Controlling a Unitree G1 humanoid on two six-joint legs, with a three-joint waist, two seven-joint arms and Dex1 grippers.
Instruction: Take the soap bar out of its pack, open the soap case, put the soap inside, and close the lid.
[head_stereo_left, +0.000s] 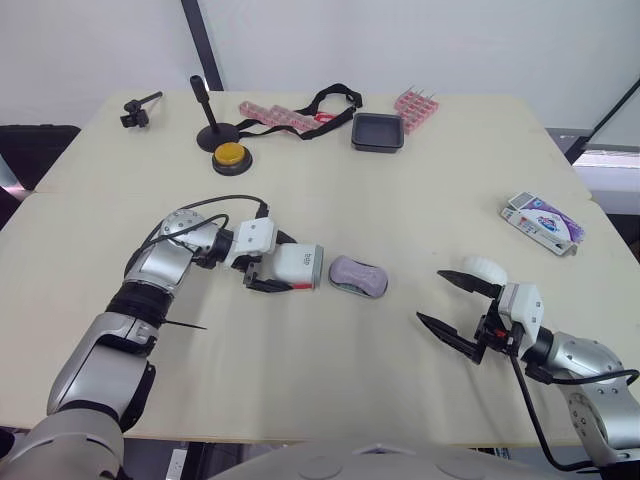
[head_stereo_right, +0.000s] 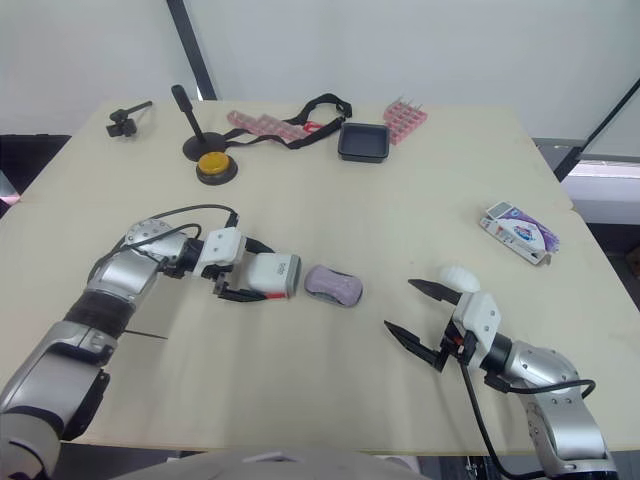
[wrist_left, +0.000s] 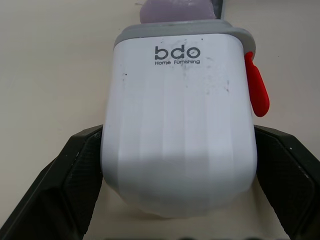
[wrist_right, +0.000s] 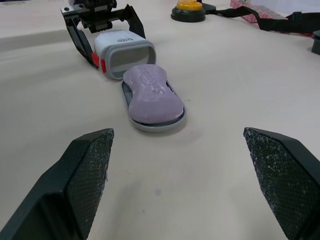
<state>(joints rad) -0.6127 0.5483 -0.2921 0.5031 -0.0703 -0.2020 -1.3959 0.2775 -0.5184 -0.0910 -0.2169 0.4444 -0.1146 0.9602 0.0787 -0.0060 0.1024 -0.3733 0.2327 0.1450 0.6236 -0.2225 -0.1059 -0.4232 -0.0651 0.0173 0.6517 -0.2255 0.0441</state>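
The purple soap bar (head_stereo_left: 358, 272) lies on the soap case's grey inner tray (wrist_right: 150, 127) at the middle of the table. The tray is slid out of the white case cover (head_stereo_left: 298, 265), whose open mouth faces the soap and is just short of the tray's end. My left gripper (head_stereo_left: 274, 264) is shut on the white cover (wrist_left: 177, 135), one black finger (wrist_left: 80, 170) on each side. To the right and nearer the front edge, my right gripper (head_stereo_left: 432, 296) stands open and empty, pointing toward the soap (wrist_right: 152, 95). The opened soap pack (head_stereo_left: 541, 221) lies at the far right.
Along the table's back stand a yellow button (head_stereo_left: 231, 154), a black mic stand (head_stereo_left: 210, 115), a black strap (head_stereo_left: 320, 105), pink packs (head_stereo_left: 417, 108) and a black tray (head_stereo_left: 377, 131). A white rounded lump (head_stereo_left: 485, 268) sits beside the right gripper.
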